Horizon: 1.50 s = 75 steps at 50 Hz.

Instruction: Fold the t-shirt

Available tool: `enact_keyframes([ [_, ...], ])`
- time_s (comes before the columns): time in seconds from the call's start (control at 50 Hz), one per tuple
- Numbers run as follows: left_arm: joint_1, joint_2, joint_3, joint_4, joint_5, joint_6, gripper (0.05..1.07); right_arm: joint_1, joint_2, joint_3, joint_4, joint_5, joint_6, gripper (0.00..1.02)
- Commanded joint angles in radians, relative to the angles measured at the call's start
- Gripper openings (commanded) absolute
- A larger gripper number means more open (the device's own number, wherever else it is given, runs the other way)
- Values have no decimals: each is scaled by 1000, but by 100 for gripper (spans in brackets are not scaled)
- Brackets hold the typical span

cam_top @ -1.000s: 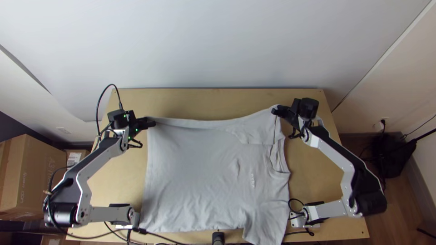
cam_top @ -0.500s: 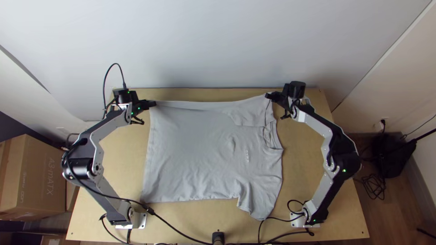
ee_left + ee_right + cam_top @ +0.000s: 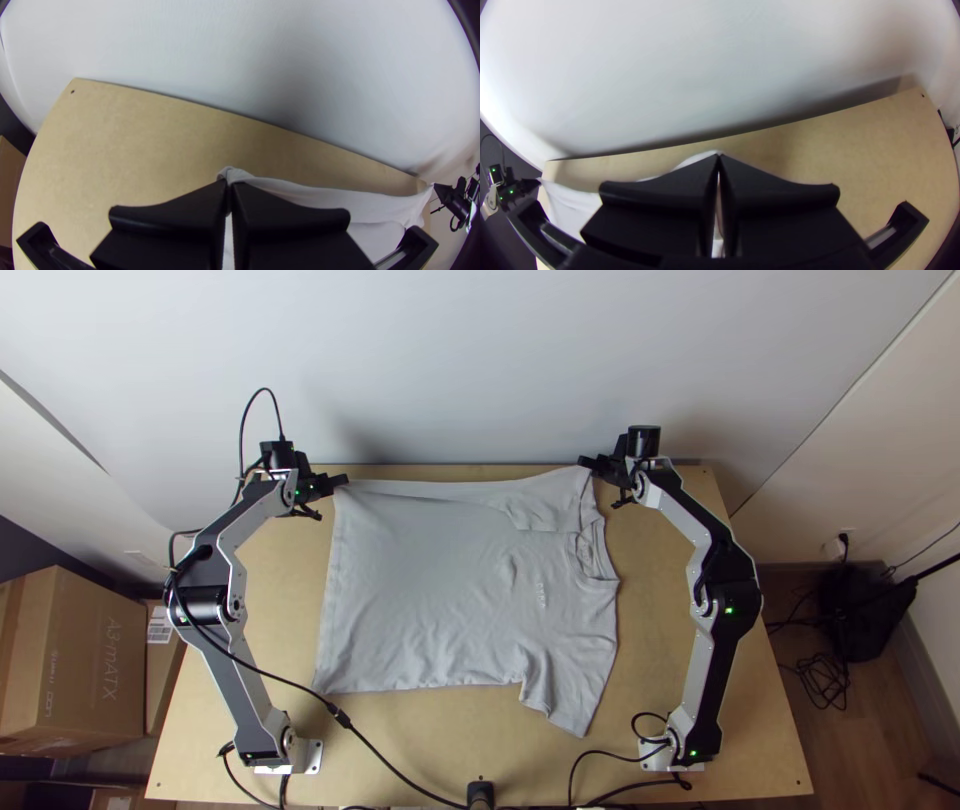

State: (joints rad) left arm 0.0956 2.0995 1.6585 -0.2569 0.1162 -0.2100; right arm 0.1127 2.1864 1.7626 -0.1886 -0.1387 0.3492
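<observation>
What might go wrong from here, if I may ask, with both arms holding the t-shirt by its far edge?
The left pincer and right pincer grip the t-shirt just by small bits at their fingertips, so a corner might slip out. The cloth creases near the collar, and those creases could be folded in. A black cable runs close by the near hem corner and might snag it.

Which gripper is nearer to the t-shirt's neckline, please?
Right: the right gripper holds the t-shirt at its far edge, beyond the neckline; the left gripper holds that edge's other end.
</observation>
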Motion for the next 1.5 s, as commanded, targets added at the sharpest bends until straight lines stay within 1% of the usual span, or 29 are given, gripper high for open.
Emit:
enact_keyframes([
  [0.0, 7, 1, 60, -84, -1, -26, 8, -8, -17, 15, -25, 10, 39, 2],
  [0.06, 7, -24, 37, -105, -1, -26, 8, -8, -40, -6, -32, 10, 45, 2],
  [0.24, 13, -111, -83, -100, -1, -22, 8, -11, -111, -94, -49, 10, 45, 2],
  [0.54, 15, -263, -325, -28, 7, -14, 8, -5, -263, -327, -45, 10, 42, 2],
  [0.94, 29, -375, -488, 22, 25, -15, 8, 1, -441, -566, -14, 8, 31, 2],
  [1.16, 29, -435, -597, 70, 25, -35, 8, -4, -527, -686, 34, 8, 31, 2],
  [1.48, 29, -452, -689, 133, 25, -40, 8, -1, -565, -815, 58, 8, 33, 2],
])
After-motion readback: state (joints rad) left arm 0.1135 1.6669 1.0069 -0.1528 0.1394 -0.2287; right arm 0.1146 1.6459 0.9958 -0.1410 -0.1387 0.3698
